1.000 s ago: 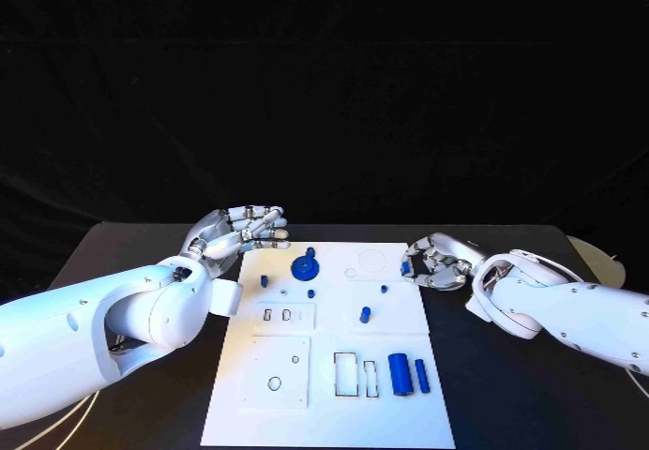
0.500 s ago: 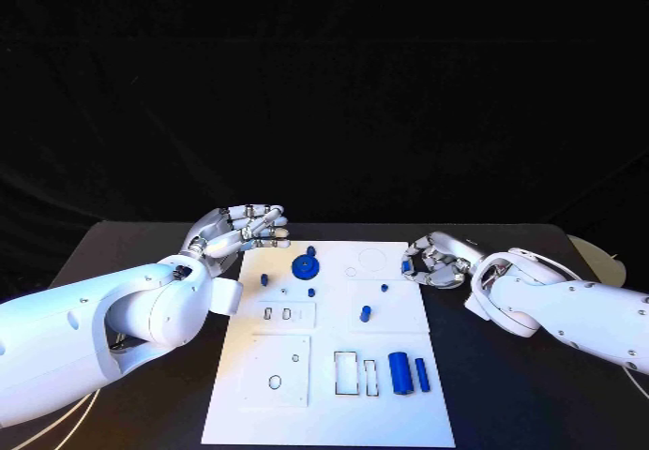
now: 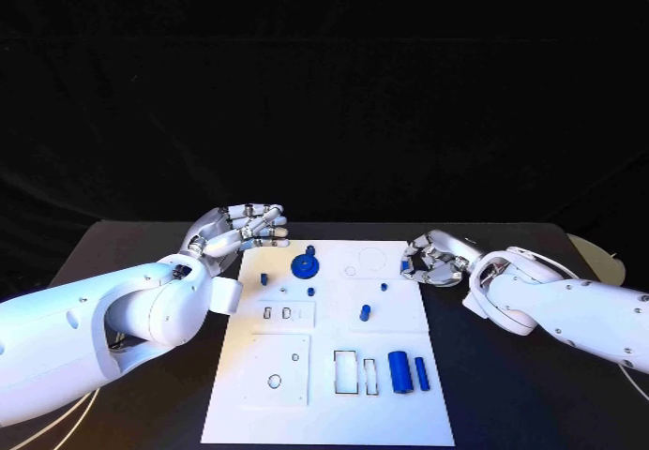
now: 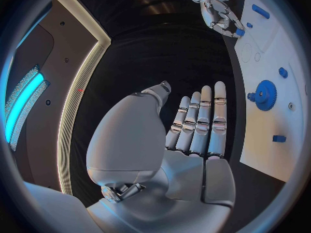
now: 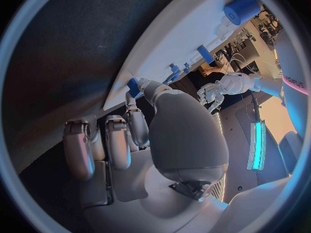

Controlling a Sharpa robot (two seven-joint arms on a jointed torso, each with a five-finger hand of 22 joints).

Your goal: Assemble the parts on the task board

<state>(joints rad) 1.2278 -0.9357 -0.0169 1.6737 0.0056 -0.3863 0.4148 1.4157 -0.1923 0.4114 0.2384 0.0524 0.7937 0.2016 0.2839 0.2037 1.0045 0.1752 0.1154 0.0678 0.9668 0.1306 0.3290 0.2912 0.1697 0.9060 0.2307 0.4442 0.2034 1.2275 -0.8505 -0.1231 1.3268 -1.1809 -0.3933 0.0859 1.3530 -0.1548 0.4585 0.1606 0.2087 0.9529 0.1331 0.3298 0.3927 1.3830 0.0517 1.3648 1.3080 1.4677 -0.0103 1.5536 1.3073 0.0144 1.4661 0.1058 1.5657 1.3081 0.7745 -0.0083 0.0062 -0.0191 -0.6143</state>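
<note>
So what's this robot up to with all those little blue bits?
It is fitting small blue parts into a white task board. The right hand pinches one small blue part at the board's far right edge. The left hand hovers open beside the far left corner, holding nothing. A blue gear already sits on the board.

The head camera is looking at a slant across the black tabletop (image 3: 514, 412) and the whole task board (image 3: 324, 412). Each wrist fisheye is sitting close behind its own hand, facing along the fingers. Both are sharing the board's far end, and each is catching the opposite hand.
</note>
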